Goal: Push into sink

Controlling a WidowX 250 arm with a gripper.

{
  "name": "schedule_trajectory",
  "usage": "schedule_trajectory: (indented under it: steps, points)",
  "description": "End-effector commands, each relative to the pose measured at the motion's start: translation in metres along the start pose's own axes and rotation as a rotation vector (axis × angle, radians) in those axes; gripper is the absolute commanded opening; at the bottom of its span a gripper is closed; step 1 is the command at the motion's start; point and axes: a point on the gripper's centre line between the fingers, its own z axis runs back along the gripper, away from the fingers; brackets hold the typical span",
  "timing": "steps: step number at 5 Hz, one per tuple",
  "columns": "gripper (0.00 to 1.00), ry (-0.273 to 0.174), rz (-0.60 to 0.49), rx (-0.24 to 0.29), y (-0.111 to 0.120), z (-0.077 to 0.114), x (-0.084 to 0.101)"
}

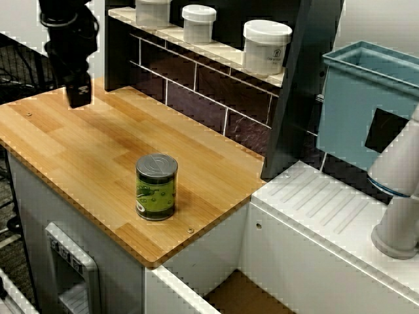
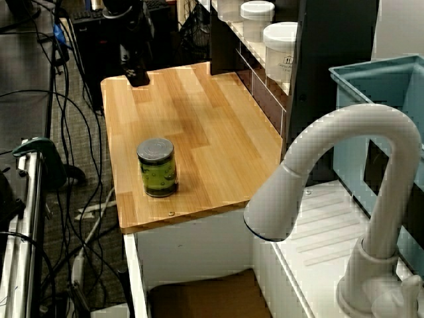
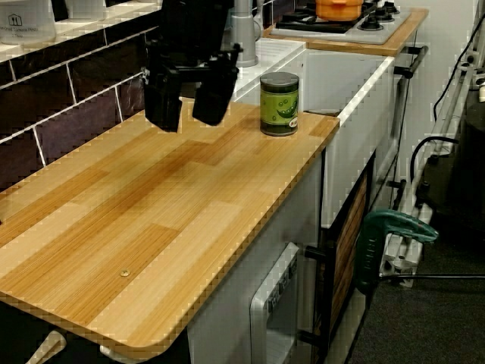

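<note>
1 can (image 1: pixel 157 186) stands upright on the wooden counter (image 1: pixel 78 144), close to the edge that drops into the sink (image 1: pixel 239 297). Its long axis is vertical, lid up, green label facing out.

The gripper (image 3: pixel 189 98) hangs over the far end of the counter, well apart from the can and touching nothing. In the low side view its 2 fingers (image 3: pixel 163 102) point down with a clear gap between them, so the jaws stand open and hold nothing.

From the jaws, the can lies ahead along the length of the counter, and the sink lies beyond the can on roughly the same line. That ordering is what the push turns on: jaws, then can, then basin. My judgement is that the gripper needs to come down behind the can, on the side facing the jaws, and drive it straight toward the edge. A tall can pushed high may tip rather than slide, so a low contact looks safer.
</note>
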Motion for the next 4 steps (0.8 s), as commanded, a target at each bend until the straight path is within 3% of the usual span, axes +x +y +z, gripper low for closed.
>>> schedule_trajectory:
  steps: [1, 2, 3, 4]
  points:
    - [1.00, 0.030, -0.059, 0.006, 0.024, 0.001, -0.029]
    - [1.00, 0.028, -0.051, -0.028, 0.017, -0.010, -0.040]
    - [1.00, 0.060, -0.052, -0.031, 0.000, -0.027, -0.040]
    - [1.00, 0.014, -0.015, -0.080, -0.022, -0.035, -0.034]
